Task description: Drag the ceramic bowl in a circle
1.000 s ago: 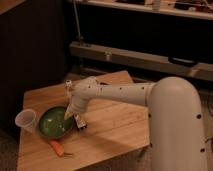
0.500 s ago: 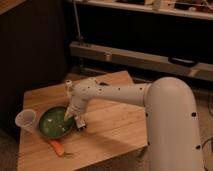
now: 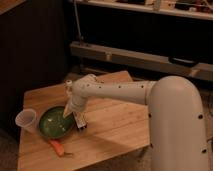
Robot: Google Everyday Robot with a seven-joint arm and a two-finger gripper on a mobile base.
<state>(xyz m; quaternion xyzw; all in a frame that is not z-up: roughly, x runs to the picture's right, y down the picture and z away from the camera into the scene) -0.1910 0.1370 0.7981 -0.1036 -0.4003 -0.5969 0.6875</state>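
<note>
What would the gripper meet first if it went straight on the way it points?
Probably the ceramic bowl, at its rim on the picture's right, where the gripper points down. Depth is unclear, so it could be the wooden table just beside it.

A small translucent white plastic cup [image 3: 26,120] stands at the left edge of the light wooden table [image 3: 120,125]. A slim orange carrot [image 3: 57,147] lies at lower left, near the table's front edge, apart from the cup.
</note>
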